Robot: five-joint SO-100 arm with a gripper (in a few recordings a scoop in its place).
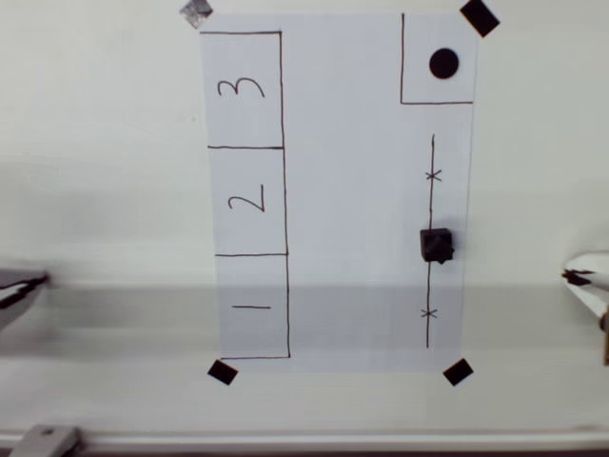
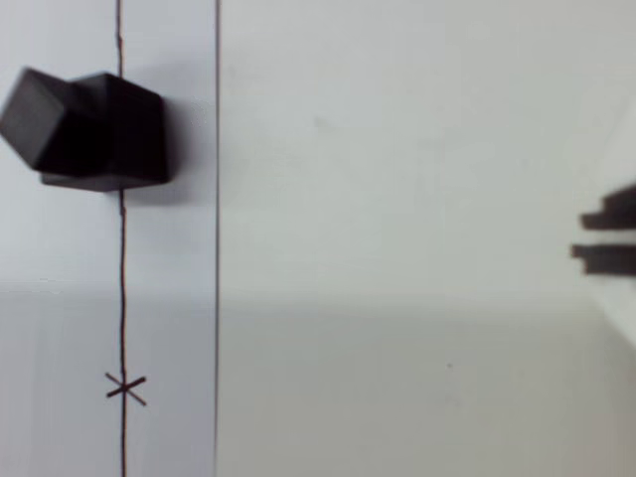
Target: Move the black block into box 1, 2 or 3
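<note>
Black block (image 1: 437, 245) is sitting on the drawn vertical line (image 1: 431, 238) at the right side of the white paper (image 1: 352, 190) in the overhead view, between the two x marks, well apart from box 1 (image 1: 252, 306) at the lower left. Wrist view has the block (image 2: 94, 129) upper left. Gripper (image 1: 585, 278) is at the right edge, pressed together.
</note>
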